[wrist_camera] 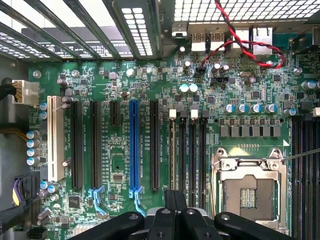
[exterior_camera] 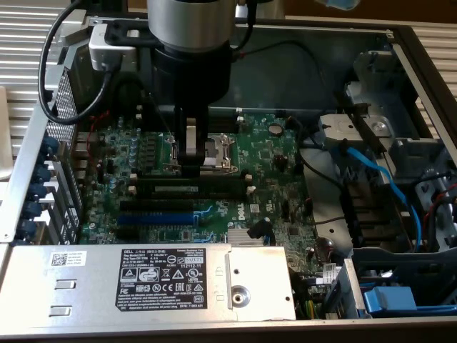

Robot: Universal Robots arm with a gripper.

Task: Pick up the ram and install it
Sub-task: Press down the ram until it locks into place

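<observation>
Step in hand: seating, not pick-up. The ram [exterior_camera: 187,188] is not in the end effector [exterior_camera: 189,163]. As far as the exterior view allows, it lies in one of the long black slots [exterior_camera: 214,182] in the middle of the motherboard [exterior_camera: 285,164], showing as a green strip with a small white label. Whether it is fully latched I cannot tell.

End effector: clenched, fingers together and holding nothing. It hangs tip-down right over the far edge of the slot bank, just on the exterior view's left of the open processor socket [exterior_camera: 218,151]. In the wrist view the closed tips [wrist_camera: 175,200] line up with the black slots carrying white end clips [wrist_camera: 172,114], between the blue slot [wrist_camera: 134,145] and the socket [wrist_camera: 247,190].

Judgement: finishing calls for a straight, even downward push on the stick's top edge until both end clips snap in. An off-centre push risks tilting it.

Writing: "DELL" reads on the black label [exterior_camera: 168,279] of the grey power supply [exterior_camera: 257,286] at the near edge, and the same logo is on the board [exterior_camera: 255,209]. The finer print is too small to read.
</observation>
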